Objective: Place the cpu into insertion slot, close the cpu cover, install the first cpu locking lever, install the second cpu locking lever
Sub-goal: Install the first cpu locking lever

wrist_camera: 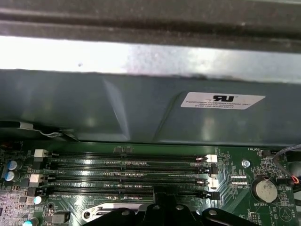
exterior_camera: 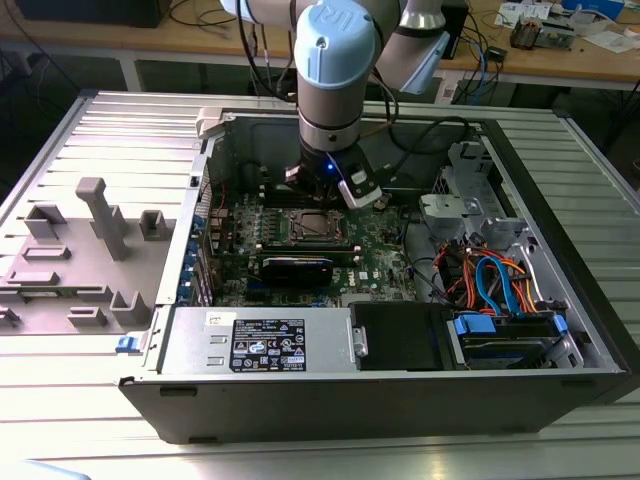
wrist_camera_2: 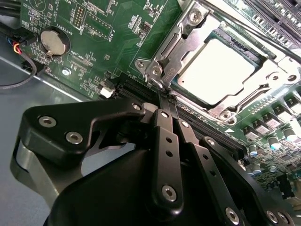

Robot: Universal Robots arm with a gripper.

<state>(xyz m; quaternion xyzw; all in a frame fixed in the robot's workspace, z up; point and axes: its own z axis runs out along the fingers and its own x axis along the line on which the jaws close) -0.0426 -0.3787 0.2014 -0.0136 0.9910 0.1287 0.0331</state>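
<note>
We see black gripper [wrist_camera_2: 168,100] fingers together, tips at closed silvery frame cpu cover [wrist_camera_2: 175,44] over grey square cpu [wrist_camera_2: 217,69]; we'd push slow, straight.

A white sticker [wrist_camera: 222,100] with a dark logo and two short lines of small print sat on the grey case wall [wrist_camera: 94,108] in the first wrist view. In the exterior view a black label [exterior_camera: 270,345] crowded with white print and small marks lay on the power supply [exterior_camera: 190,350], and a pale logo stood on the arm's blue cap [exterior_camera: 335,25]. In the second wrist view small white lettering was printed on the green board [wrist_camera_2: 117,28] around the coin battery [wrist_camera_2: 54,41] and beside the cpu cover [wrist_camera_2: 174,44].
</note>
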